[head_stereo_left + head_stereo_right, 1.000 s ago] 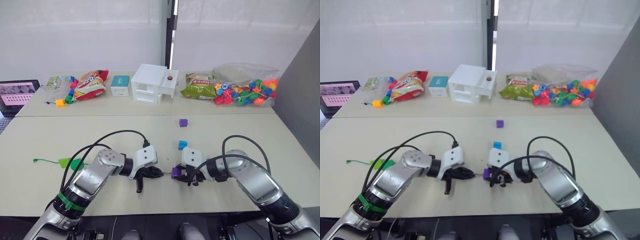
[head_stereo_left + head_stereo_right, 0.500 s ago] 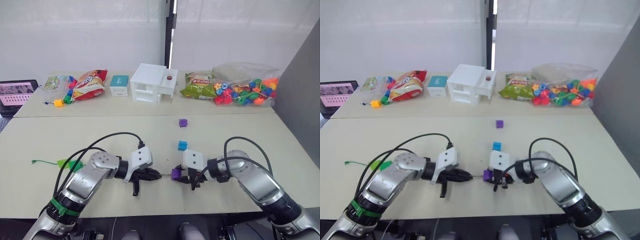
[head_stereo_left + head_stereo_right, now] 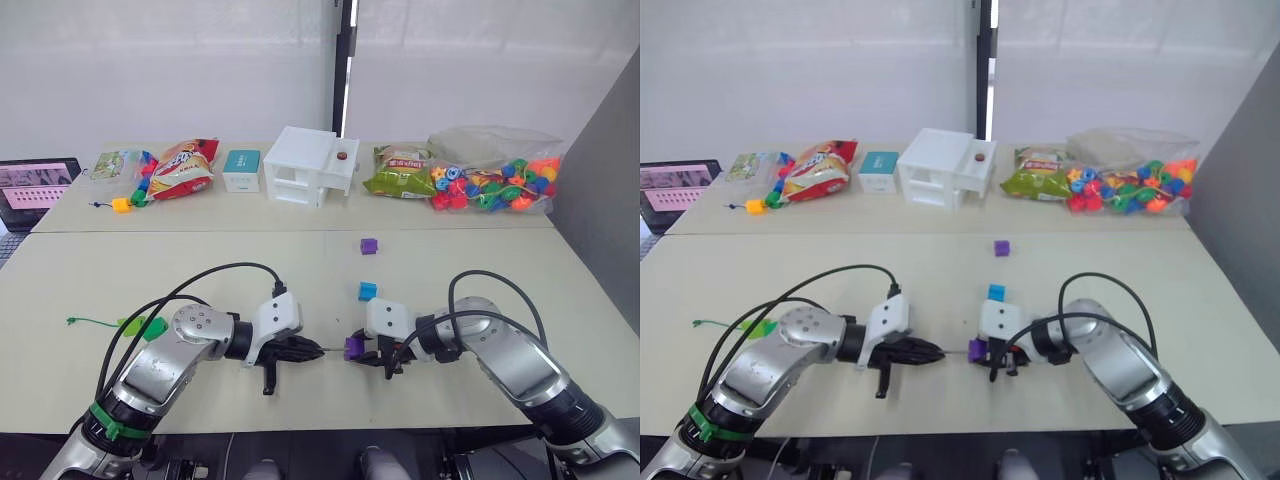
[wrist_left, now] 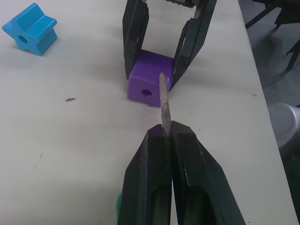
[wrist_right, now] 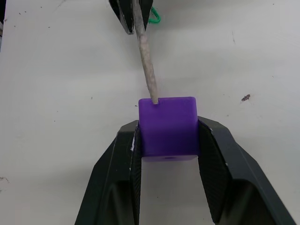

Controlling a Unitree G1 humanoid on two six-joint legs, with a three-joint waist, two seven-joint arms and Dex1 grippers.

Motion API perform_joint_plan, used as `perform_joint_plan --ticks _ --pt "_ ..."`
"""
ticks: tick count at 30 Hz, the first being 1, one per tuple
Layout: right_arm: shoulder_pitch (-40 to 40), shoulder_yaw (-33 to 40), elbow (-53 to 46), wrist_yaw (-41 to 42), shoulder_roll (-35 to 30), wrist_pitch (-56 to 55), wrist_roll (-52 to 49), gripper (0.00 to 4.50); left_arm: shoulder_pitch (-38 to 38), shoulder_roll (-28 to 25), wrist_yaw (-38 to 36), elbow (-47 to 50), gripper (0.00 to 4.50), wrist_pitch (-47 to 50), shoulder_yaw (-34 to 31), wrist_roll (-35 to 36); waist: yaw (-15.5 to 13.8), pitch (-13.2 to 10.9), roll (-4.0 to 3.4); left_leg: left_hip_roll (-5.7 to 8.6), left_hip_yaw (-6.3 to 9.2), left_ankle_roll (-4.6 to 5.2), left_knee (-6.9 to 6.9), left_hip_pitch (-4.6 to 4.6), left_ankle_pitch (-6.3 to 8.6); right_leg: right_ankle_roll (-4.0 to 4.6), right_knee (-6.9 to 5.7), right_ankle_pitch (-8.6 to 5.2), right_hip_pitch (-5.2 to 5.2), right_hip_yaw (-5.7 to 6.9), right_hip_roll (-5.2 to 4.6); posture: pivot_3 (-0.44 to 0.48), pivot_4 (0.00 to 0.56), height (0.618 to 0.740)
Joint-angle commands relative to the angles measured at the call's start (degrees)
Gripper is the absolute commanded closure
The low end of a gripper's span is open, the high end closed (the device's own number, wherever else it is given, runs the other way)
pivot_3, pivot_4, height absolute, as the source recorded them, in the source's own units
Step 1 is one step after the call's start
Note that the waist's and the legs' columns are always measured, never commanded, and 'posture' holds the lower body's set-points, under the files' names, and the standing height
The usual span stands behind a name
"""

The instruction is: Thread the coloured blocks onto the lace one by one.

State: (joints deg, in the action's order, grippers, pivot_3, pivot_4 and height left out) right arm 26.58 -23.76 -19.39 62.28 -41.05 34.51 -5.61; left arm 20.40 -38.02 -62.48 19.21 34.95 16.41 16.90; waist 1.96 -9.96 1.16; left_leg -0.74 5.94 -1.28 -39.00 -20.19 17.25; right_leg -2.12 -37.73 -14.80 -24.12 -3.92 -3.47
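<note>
On your pale tabletop (image 3: 450, 270), the left gripper (image 4: 165, 136) pinches the lace (image 4: 163, 101) tip while the right gripper (image 5: 168, 140) squeezes the purple block (image 5: 168, 125).

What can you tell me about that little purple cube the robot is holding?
The purple cube is a small, smooth, plastic-looking block with a round hole in its faces. It sits low at the table, clamped on two opposite sides by the right gripper. The stiff tip of the lace, held by the left gripper, meets its top edge, not in the hole.
</note>
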Motion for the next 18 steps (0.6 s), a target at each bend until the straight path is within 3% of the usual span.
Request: perform_joint_plan --ticks 1,8,18 --pt "-0.68 -1.12 -0.06 0.6 -1.53 1.67 0.78 3.35 0.11 -1.67 0.32 -0.05 4.5 -1.59 0.81 -2.03 -0.05 0.0 0.0 0.0 0.0 0.0 0.0 0.0 0.0 0.0 0.0 0.0 0.0 0.0 0.0 0.0 0.15 0.74" --pt "-0.75 -1.04 -1.53 1.19 -3.03 2.66 0.49 3.35 3.22 -1.93 1.75 1.15 4.5 1.85 0.43 -2.02 -0.99 0.0 0.0 0.01 0.0 0.0 0.0 -0.04 0.0 0.0 0.07 0.0 0.01 0.0 0.0 0.0 0.15 0.74" --pt "-0.23 -1.82 -2.97 0.92 -2.89 4.11 0.35 3.35 5.65 -4.02 2.9 7.33 4.5 8.8 5.14 -2.95 -1.04 0.0 0.0 0.0 -0.01 0.0 0.01 -0.04 0.0 0.0 0.08 0.0 0.0 0.0 0.0 0.0 0.15 0.74"
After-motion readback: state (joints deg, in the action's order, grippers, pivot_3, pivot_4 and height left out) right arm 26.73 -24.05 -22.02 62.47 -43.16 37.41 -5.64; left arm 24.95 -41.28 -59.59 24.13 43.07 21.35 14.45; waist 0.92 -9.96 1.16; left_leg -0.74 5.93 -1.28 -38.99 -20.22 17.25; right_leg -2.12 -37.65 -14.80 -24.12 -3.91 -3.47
